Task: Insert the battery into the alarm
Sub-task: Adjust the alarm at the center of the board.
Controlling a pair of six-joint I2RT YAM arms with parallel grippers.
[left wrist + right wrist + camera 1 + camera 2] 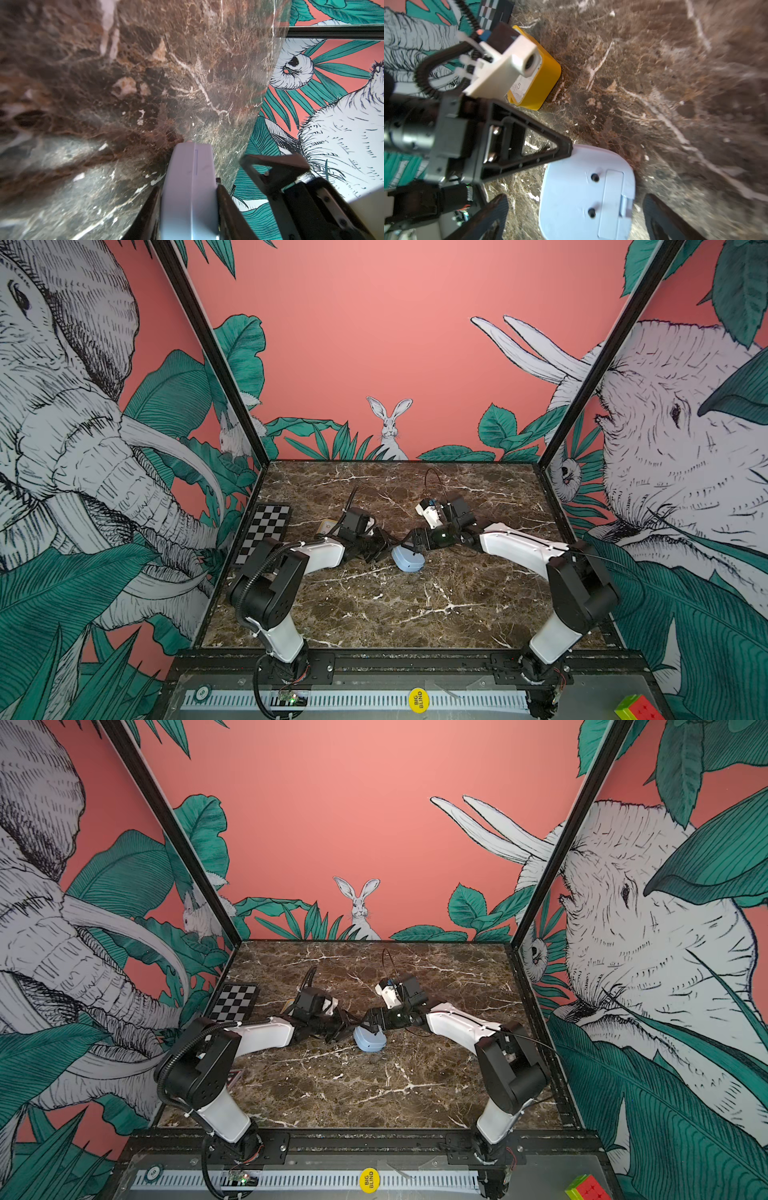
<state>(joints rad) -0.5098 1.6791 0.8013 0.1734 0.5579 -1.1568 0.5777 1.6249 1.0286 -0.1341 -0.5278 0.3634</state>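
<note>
The alarm [587, 193], a pale blue case with rounded corners, is found near the middle of the table [374, 614], between the two arms. Furthest left a checkerboard [266, 531] is laid by the table's edge, and a yellow box-like thing [548, 83] is seen just beside the left wrist. The left fingers [228, 214] are closed on the alarm across its thickness, near one corner, so that its back is turned toward the right arm; whether its lower edge rests on the table cannot be told. On that back a battery cover [611, 199] is shown shut, with a small latch tab [626, 204] at one side. The right fingers [483, 220] are spread wide, one on each side of the alarm and clear of it, with nothing held. No battery is seen in any view. The step in hand is judged to be the opening of the cover. It would be done well if the right fingers were narrowed first, so that a single tip could be set on the tab, and if the push were directed along the cover's face rather than into it. Since the alarm is gripped only near a corner, it could be twisted by a hard push, so the force should be aimed toward the left fingers.
</note>
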